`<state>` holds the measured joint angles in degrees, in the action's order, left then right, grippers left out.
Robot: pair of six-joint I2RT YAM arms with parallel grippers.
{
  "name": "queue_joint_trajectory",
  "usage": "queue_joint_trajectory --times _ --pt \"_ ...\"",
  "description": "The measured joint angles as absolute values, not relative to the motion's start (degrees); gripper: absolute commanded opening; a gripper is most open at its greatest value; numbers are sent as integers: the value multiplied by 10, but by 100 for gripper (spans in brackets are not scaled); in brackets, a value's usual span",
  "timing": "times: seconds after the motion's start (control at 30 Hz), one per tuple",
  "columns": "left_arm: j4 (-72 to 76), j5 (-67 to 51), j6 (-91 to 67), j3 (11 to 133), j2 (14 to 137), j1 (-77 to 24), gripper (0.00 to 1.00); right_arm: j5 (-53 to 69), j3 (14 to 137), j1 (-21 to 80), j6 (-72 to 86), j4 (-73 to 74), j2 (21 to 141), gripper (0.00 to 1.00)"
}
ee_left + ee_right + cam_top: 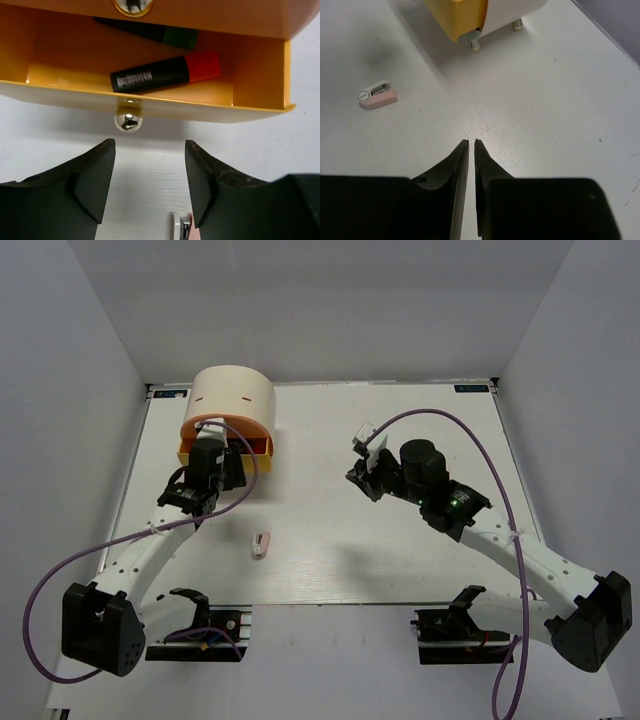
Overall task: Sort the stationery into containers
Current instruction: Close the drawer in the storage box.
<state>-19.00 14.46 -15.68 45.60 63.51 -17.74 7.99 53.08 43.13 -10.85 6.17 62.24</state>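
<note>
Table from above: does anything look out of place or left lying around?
Yes, one thing. A stubby white-pink piece lies alone on the table, apart from the cream box, while a red-capped highlighter and a green-capped highlighter already sit in the open yellow drawer. Nothing looks spilled or damaged.

Bright, even light from above; white table [400, 560] nearly washed out, shadows soft. Sharp glare on the drawer knob [128, 121] (mirror finish). Overhead view slightly soft; wrist views crisp.
</note>
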Motion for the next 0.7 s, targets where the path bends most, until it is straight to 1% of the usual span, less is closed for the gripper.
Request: queue_joint_trajectory --times 0.03,0.37,0.7 --pt "-187 150 -157 456 635 -177 68 83 529 431 -108 62 623 17" --pt "-143 186 -157 456 656 -177 68 97 525 431 -107 61 618 17" --pt "-94 192 -156 450 665 -178 68 106 515 428 -106 58 614 18"
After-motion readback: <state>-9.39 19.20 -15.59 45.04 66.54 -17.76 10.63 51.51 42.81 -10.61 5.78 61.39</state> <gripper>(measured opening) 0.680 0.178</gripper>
